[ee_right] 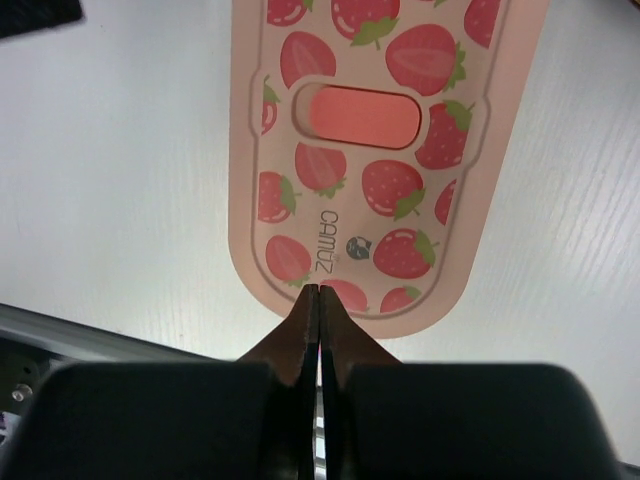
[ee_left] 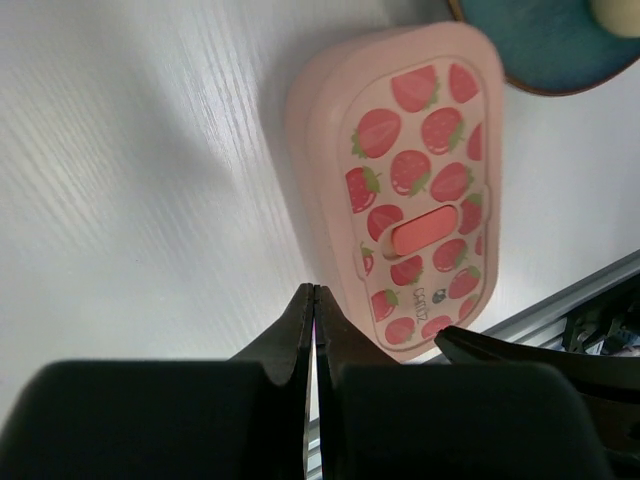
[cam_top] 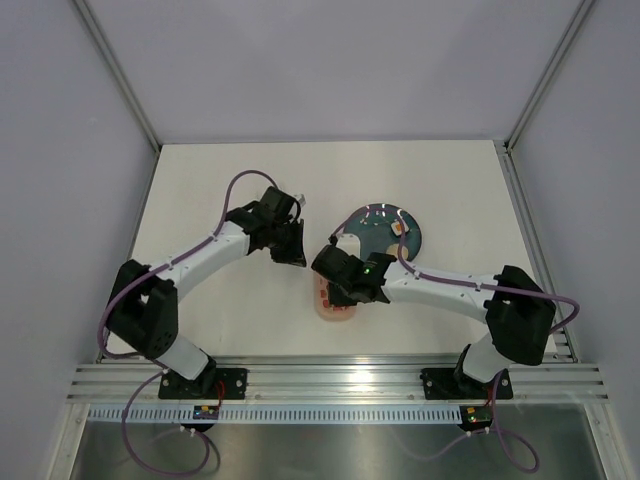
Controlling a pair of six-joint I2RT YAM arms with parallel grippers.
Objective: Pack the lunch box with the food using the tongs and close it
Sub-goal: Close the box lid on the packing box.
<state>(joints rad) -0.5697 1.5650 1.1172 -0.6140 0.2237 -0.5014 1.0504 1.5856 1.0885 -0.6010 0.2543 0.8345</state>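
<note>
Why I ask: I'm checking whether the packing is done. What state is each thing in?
Lunch box: closed, lid on.
Plate: holds a beige disc.
Left gripper: shut, empty.
Right gripper: shut, empty.

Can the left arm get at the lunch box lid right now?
Probably yes: the left gripper, shut, is right beside the lid with nothing between, though the right gripper crowds one end.

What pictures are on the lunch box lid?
The lid has red strawberries with green leaves on pale pink, clearest in the right wrist view.
</note>
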